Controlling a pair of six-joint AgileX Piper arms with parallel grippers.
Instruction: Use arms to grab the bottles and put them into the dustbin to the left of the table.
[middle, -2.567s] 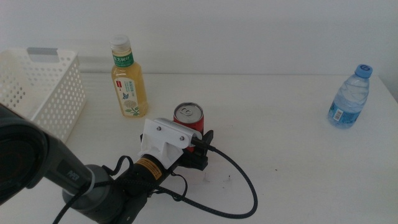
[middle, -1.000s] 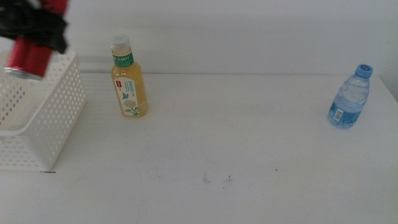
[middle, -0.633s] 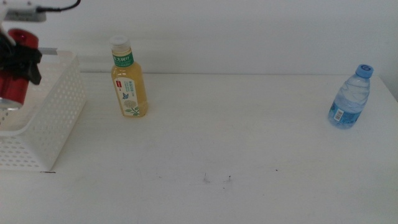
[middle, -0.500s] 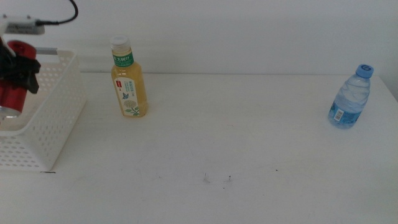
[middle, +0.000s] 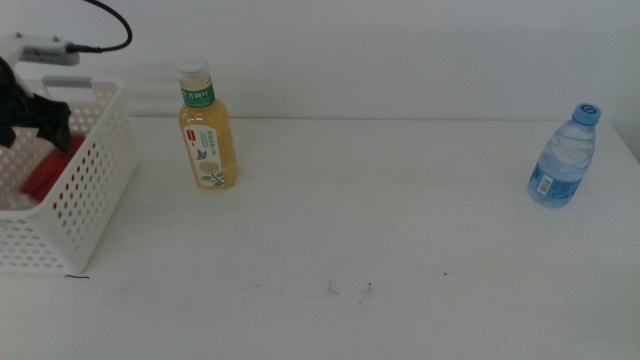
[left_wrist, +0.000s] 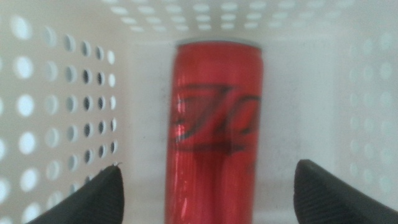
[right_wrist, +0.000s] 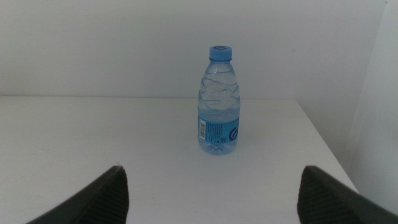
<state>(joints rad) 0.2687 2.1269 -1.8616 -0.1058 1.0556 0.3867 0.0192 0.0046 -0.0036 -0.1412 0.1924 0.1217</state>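
1. Left wrist view: red can (left_wrist: 214, 134) with dark lettering lies in the white basket (left_wrist: 56, 118), free between the left gripper's (left_wrist: 208, 190) spread jaws.
2. Right gripper (right_wrist: 211, 186) spread, facing the blue-capped water bottle (right_wrist: 218, 102) by the worktop's (right_wrist: 93, 137) right edge.

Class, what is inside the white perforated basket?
A red soda can lies in the basket, below the open left pincer. The basket wall hides most of the floor.
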